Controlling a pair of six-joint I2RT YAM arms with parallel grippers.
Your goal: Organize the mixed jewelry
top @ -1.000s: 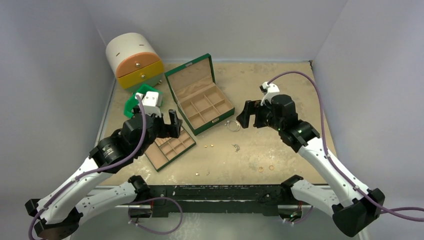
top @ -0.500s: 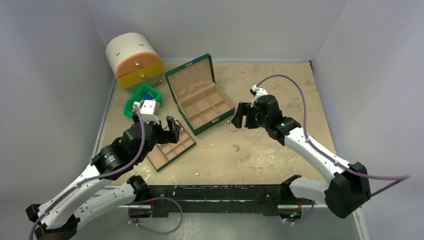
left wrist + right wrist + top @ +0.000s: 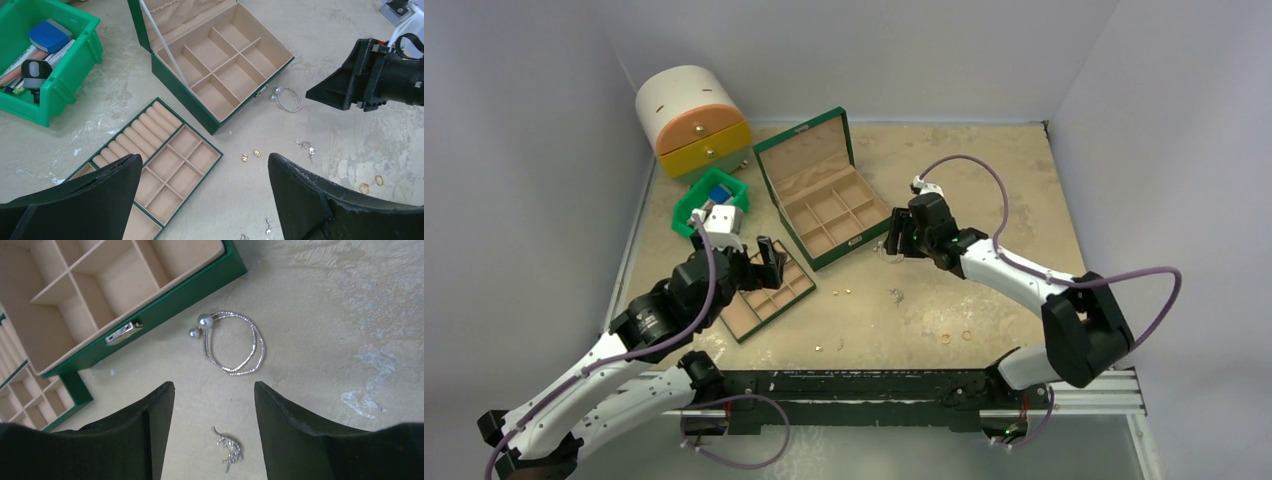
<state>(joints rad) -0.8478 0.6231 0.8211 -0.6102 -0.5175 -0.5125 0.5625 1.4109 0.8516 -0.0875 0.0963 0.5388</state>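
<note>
Risk, green jewelry box (image 3: 165, 305): the right gripper (image 3: 212, 390) is hovering just beside the box's front wall. A finger coming down off line could be knocking the box and shifting its compartments.
Risk, silver hoop (image 3: 256, 345): it is lying flat on the table in the upper middle of the right wrist view, just beside the box front and beyond the fingertips. It looks thin and low, so the fingers could be skidding over it or shoving it against the box wall instead of pinching it.
Risk, silver charm (image 3: 229, 446): it is lying at lower centre of that view, between the two fingers. A descent aimed at the hoop could be dragging it along.
Risk, gold rings (image 3: 364, 188) and gold studs (image 3: 250, 155): they are lying loose on the table at lower right and lower centre of the left wrist view. None is in a compartment yet, and a sweeping arm could be scattering them.
Right gripper: its jaws are standing apart, gripping nothing and touching nothing visible.
Left gripper (image 3: 204, 160): its jaws are standing wide apart and empty, and it is hovering over the tray insert (image 3: 165, 170).
</note>
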